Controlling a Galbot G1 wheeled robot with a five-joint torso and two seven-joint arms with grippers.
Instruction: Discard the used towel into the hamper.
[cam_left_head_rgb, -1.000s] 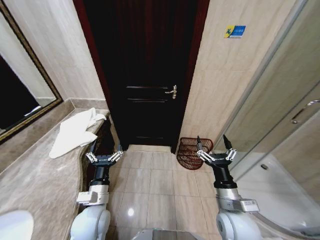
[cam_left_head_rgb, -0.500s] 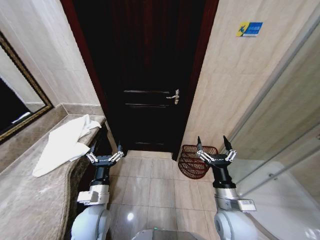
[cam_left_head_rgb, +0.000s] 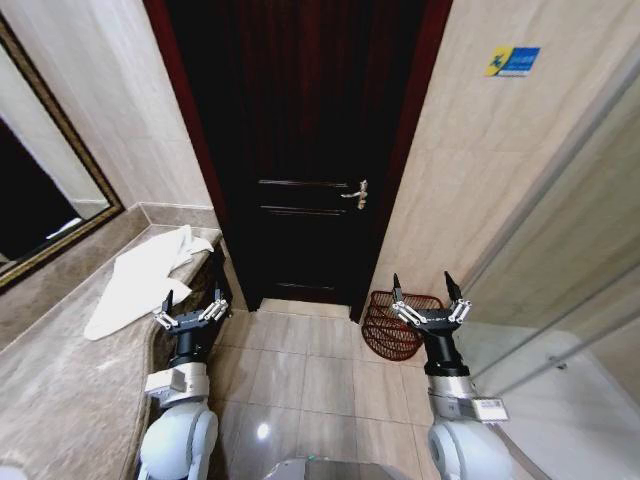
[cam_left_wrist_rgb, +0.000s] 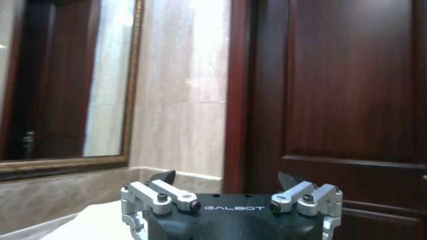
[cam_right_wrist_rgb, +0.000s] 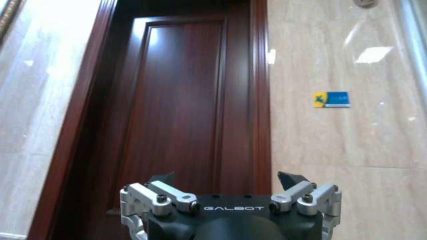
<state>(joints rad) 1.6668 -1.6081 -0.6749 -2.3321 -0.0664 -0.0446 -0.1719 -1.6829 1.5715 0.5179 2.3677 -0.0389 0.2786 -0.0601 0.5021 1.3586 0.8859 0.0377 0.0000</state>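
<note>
- Bathroom seen from the robot's head: dark wood door (cam_left_head_rgb: 300, 150) straight ahead, tiled floor (cam_left_head_rgb: 300, 370) below, mirror (cam_left_head_rgb: 40, 190) on the left wall.
- Stone table (cam_left_head_rgb: 60, 390) runs along the left side. White towel (cam_left_head_rgb: 140, 280) lies draped on it near the far edge, by the corner closest to the door.
- Towel's long axis runs from the table's front-left toward the door; one end hangs a bit over the table's inner edge.
- Left tool (cam_left_head_rgb: 187, 316) is wide open, holding nothing, raised just beside the table's inner edge. Towel sits just ahead and to its left, close by.
- Right tool (cam_left_head_rgb: 431, 312) is wide open too, empty, held over the floor w/ the hamper (cam_left_head_rgb: 392, 325) right behind it, by the wall at the door's right side.
- Judgement: left arm is much nearer the towel; right arm is nearer the hamper. Towel not yet picked up.
- Hamper and towel are well apart, across the doorway.
</note>
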